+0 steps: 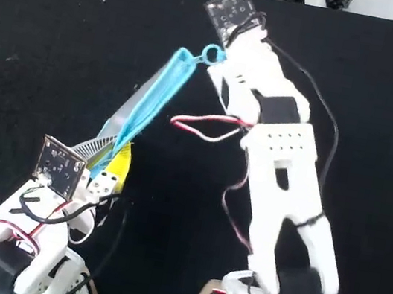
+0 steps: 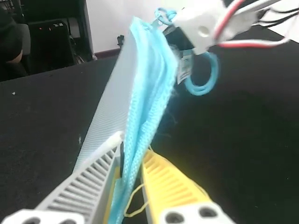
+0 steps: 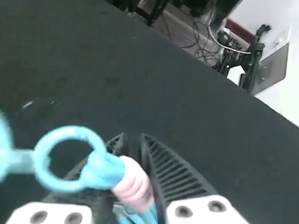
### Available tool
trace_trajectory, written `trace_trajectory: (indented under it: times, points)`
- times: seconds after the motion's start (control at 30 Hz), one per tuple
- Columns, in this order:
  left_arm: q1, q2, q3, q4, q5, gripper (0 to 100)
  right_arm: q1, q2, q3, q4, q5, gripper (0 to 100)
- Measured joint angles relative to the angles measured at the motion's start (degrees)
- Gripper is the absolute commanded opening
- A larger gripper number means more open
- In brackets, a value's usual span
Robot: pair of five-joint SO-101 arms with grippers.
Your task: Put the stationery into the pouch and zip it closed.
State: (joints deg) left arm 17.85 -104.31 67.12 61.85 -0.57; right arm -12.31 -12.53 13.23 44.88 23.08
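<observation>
Holding the pouch (image 1: 147,105) taut above the tabletop (image 1: 46,54): one end clamped tight in left pincer (image 1: 112,157), pull (image 1: 212,53) pinched in right pincer (image 1: 216,63). Probably keeps the zip straight for closing.

Soft, even light falls from above onto the black table (image 1: 63,42). The table swallows most of it, giving back only a dull grey sheen and no distinct shadows around the pouch (image 1: 151,102). The white arm (image 1: 283,169) beside the pouch glares against that dark surface, its flat faces nearly washed out. From the left wrist, the wall (image 2: 107,23) behind the pouch is pale and bright. From the right wrist, the brightest patch is a wall (image 3: 285,88) well beyond the pouch.
</observation>
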Motion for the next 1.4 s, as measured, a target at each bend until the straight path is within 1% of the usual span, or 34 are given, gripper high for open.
trace_trajectory:
  times: [0.07,0.2,0.33,0.47,0.53,0.63,0.73,0.9,0.93,1.03,1.23,1.33,1.4]
  points:
    - [-0.1,0.0,0.0,0.0,0.0,3,-1.6,-3.1,0.0,4.3,0.0,24.9]
    - [-0.1,-0.1,0.0,0.0,0.0,3,-7.2,-9.3,0.0,11.3,0.0,22.0]
    - [-0.1,-0.1,0.0,0.0,0.0,3,-11.4,-15.2,0.0,14.3,0.0,21.8]
    - [-0.1,-0.1,0.0,0.0,-0.3,3,-12.0,-21.8,0.0,18.0,0.0,21.7]
    - [-0.9,-0.1,0.0,0.0,-1.8,3,-11.9,-25.2,0.0,20.4,0.0,21.6]
    - [-4.0,-0.1,-0.1,-1.1,-3.1,3,-8.5,-30.6,3.3,22.3,0.0,21.5]
    - [-8.3,-0.1,0.0,-3.6,-3.3,3,-5.5,-36.0,11.6,22.3,0.0,18.8]
    - [-13.9,0.7,1.1,-10.5,-3.3,3,-1.2,-47.6,30.5,19.9,0.0,2.2]
    - [-14.5,0.7,1.1,-11.7,-3.3,3,-0.7,-50.4,34.3,18.5,0.0,0.7]
    - [-15.3,0.7,1.1,-14.7,-3.4,3,0.3,-59.3,46.8,14.2,-0.2,2.8]
    - [-15.2,1.4,1.3,-16.8,-4.3,3,0.3,-75.7,67.7,7.0,-0.1,3.1]
    - [-15.1,5.6,3.8,-21.4,-7.4,3,0.4,-82.1,74.4,5.5,-0.5,3.1]
    - [-15.1,9.7,4.2,-25.6,-8.6,3,0.4,-85.4,77.2,5.2,-2.9,3.1]
